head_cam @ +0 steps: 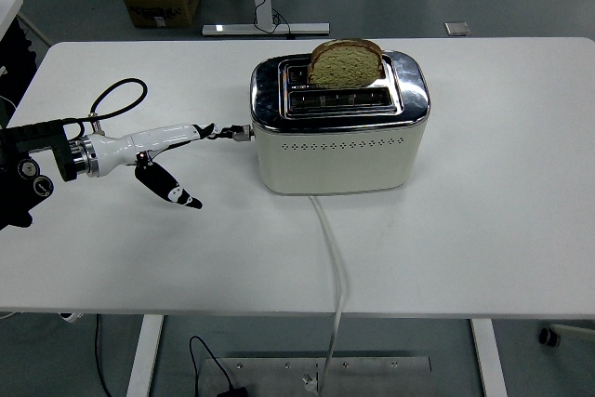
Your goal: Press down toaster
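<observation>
The left hand (186, 141) is seen reaching in from the left of the toaster (338, 123), with its white forearm laid almost level over the white table (483, 230). The fingers are spread and nothing is held: the upper fingers (216, 131) are stretched straight toward the toaster, while one black digit hangs down and away, toward the table's near edge. The tips of the stretched fingers are at the lever knob (245, 133), a small silver button projecting from the toaster's left end face; whether they are touching it or just beside it cannot be told.

The toaster is set near the middle of the table, its long axis running left to right, so that its left end is turned toward the hand. A slice of bread (345, 62) is seen standing high in the rear slot, which suggests the lever has not yet been pushed down. A white power cord (332, 258) is led from the toaster's front base off the near edge.

The knob lies directly to the right of the fingertips, in line with the forearm. The press is judged to call for a downward stroke along the end face. The right hand is not in view.
</observation>
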